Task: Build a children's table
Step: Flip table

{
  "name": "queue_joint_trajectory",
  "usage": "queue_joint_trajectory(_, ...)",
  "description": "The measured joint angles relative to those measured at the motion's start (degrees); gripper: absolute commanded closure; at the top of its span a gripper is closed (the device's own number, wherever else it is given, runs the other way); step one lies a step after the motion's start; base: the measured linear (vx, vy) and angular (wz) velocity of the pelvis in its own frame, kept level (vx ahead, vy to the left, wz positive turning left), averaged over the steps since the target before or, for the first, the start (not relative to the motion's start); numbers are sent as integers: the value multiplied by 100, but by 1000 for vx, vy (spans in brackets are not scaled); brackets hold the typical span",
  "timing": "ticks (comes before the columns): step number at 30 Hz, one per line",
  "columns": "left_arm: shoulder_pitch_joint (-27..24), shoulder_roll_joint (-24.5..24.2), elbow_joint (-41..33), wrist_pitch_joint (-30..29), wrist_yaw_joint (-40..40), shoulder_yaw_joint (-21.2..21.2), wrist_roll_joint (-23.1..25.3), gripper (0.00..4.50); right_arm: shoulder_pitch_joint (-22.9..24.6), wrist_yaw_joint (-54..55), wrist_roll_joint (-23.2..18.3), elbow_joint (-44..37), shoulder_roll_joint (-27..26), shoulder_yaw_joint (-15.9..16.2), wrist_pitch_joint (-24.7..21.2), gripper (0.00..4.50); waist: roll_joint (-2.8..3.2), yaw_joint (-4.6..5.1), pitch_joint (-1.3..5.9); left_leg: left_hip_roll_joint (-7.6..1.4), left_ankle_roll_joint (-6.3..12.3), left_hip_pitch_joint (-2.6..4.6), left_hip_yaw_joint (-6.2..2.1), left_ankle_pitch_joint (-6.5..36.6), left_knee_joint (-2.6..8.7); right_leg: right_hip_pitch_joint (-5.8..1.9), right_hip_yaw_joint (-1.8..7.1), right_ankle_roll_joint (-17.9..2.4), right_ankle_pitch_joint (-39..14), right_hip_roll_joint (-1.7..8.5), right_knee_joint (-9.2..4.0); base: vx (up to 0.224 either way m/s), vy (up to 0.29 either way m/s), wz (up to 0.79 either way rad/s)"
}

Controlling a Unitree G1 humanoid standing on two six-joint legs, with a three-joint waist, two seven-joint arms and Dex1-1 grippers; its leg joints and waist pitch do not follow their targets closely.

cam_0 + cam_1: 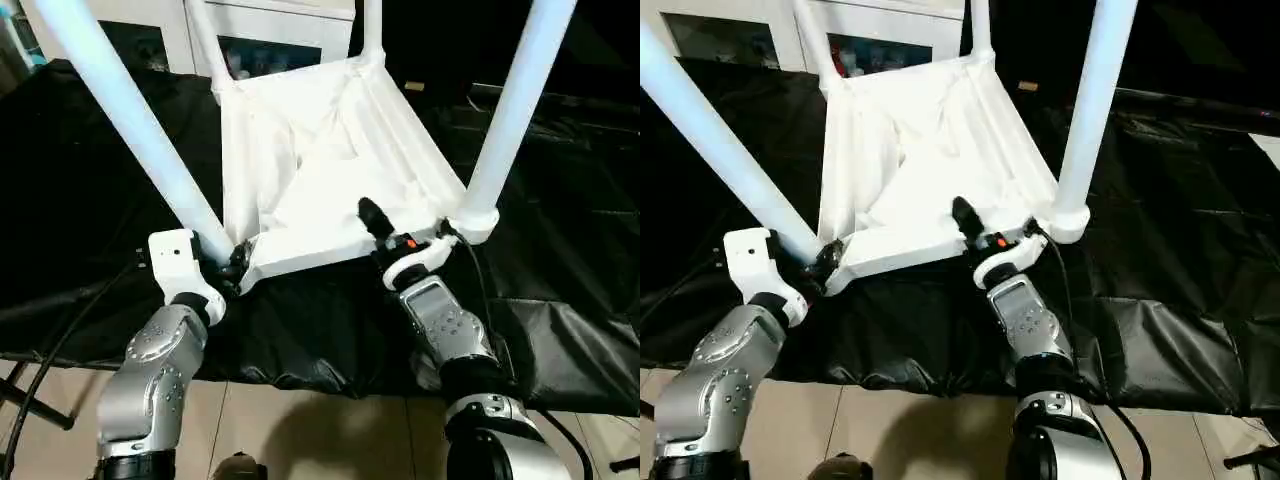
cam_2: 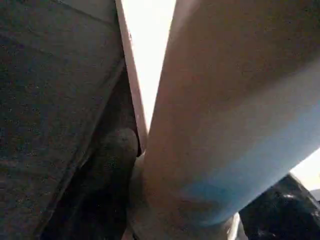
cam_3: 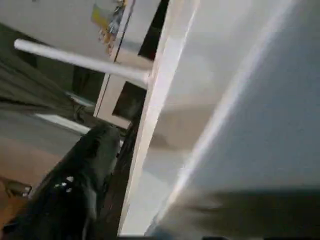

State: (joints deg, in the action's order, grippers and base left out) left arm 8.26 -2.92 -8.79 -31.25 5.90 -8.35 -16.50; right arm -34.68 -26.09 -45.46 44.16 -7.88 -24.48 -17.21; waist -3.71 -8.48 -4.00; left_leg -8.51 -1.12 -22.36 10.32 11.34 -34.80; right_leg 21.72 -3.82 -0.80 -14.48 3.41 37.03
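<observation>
Children's table (image 1: 320,160): upside down on a black cloth (image 1: 560,300), ribbed underside up, four white legs (image 1: 515,110) rising from the corner sockets. Left gripper (image 1: 232,265): at the near left corner, black fingers closed around the base of that corner's leg, tabletop stretching ahead and to its right. Right gripper (image 1: 380,225): at the near edge, one black finger (image 1: 374,218) over the rim inside the underside, clamped on the rim; near right leg socket just to its right.
</observation>
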Motion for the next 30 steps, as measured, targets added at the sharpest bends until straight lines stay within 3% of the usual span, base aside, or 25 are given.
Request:
queue_joint_trajectory(7, -23, -93, -48, 60, 115, 112, 103, 185, -93, 6, -6, 209, 37, -119, 34, 163, 15, -2, -10, -5, -6, -3, 0, -24, 1, 4, -5, -17, 13, -2, 3, 0, 0, 0)
queue_joint_trajectory(11, -22, -105, -47, 128, 137, 163, 157, 185, -154, -2, -5, 335, 89, -187, 38, 177, 14, -9, -10, -5, -3, -6, 0, -26, 0, 5, -6, -17, 15, -2, 3, 0, 0, 0)
queue_joint_trajectory(12, -22, -108, -47, 145, 137, 179, 167, 129, -156, -5, -4, 344, 97, -193, 40, 204, 13, -13, -8, -5, -2, -8, 0, -26, 0, 8, -6, -17, 14, -2, 4, 0, 0, 0)
queue_joint_trajectory(16, 26, -193, -49, 262, 358, 198, 99, 109, -172, -60, -41, 359, 130, -216, 108, 219, 12, -19, -8, -6, 0, -14, -1, -28, -1, 13, -9, -17, 14, -2, 7, 0, 0, 0)
queue_joint_trajectory(18, 53, -243, -76, 292, 460, 191, 30, 71, -211, -57, -58, 359, 141, -226, 136, 232, 12, -14, -8, -6, 2, -14, -1, -29, -4, 14, -9, -19, 16, -2, 8, 0, 0, 0)
queue_joint_trajectory(23, -649, -1330, -380, 293, 1536, 386, -54, 43, -267, 115, 24, 149, 262, -222, 140, 238, 12, -7, -8, -10, 4, -21, 0, -30, -1, 24, -14, -22, 14, -4, 9, 0, 0, 0)
queue_joint_trajectory(26, -906, -1644, -426, 286, 1853, 480, 45, 11, -309, 274, 126, -103, 352, -200, 174, 241, 7, -79, -8, -12, 5, -23, 2, -35, -4, 24, -15, -21, 15, -4, 10, 0, 0, 0)
queue_joint_trajectory(30, -1035, -1902, -708, 350, 2173, 610, 113, 0, -302, 638, 306, -634, 477, -149, 174, 243, 7, -172, -10, -15, 18, -28, 15, -60, -4, 21, -15, -12, 25, 0, 11, 0, 0, 0)
